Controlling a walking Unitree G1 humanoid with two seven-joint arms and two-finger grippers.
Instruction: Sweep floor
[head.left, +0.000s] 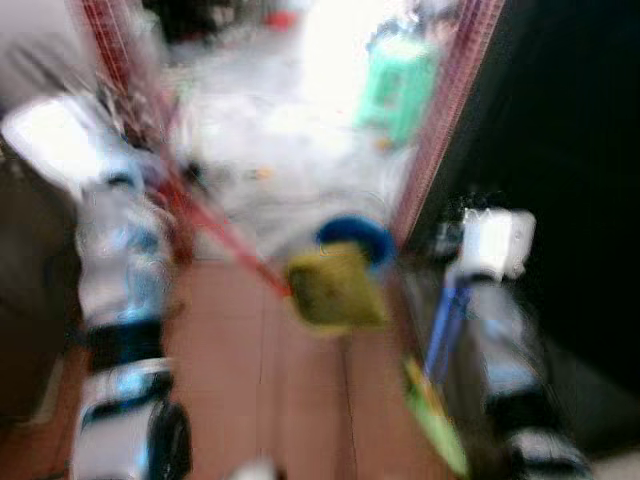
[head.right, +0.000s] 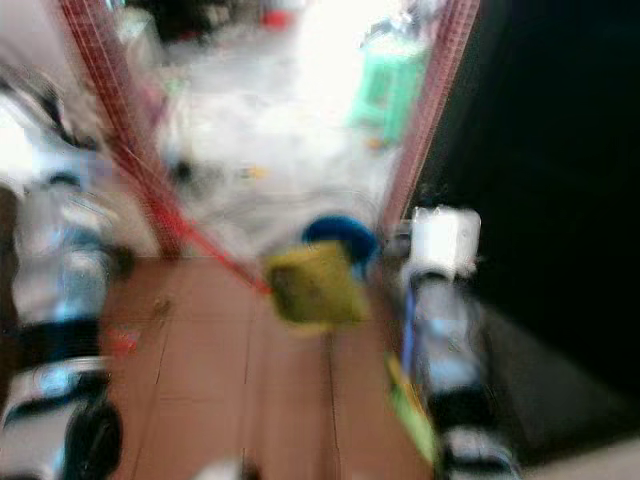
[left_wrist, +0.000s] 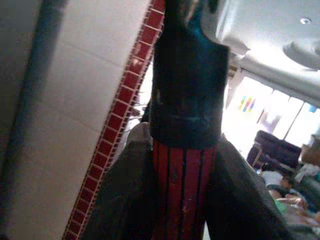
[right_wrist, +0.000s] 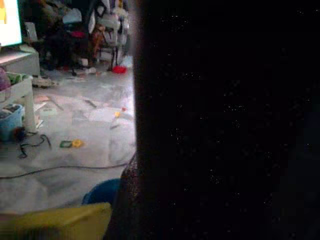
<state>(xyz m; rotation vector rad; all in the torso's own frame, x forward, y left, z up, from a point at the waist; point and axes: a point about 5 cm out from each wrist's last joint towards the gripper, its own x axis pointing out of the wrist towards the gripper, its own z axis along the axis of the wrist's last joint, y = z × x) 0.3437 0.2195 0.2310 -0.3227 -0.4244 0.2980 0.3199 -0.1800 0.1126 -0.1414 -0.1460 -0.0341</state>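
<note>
The left gripper (left_wrist: 185, 200) is clamped on a red dustpan handle (left_wrist: 184, 185) with dark stripes and a dark cap, one black finger (left_wrist: 125, 195) pressed to each side of it. Behind the handle in the left wrist view stand a pale tiled wall (left_wrist: 75, 100) edged with a strip of red tiles (left_wrist: 127, 105), and farther off a bright window and a dark sofa (left_wrist: 275, 147).

From the head, blurred by motion, the left arm (head.left: 120, 300) shows at the left, and the red handle slants from it down across the floor to a yellow-green dustpan (head.left: 335, 285) near the middle of the picture. The handle joins the dustpan. A blue bowl (head.left: 355, 240) lies just behind the dustpan.

The right arm (head.left: 495, 300) shows at the right, beside a dark doorway; the state of its gripper cannot be told. A blue rod (head.left: 445, 325) and a green strip (head.left: 435, 415) run along it.

The floor is reddish-brown tile (head.left: 250, 390) close by and pale tile (head.left: 290, 150) beyond, scattered with small litter and a cable (right_wrist: 60, 170). A green stool (head.left: 400, 85) stands far off in bright light.
</note>
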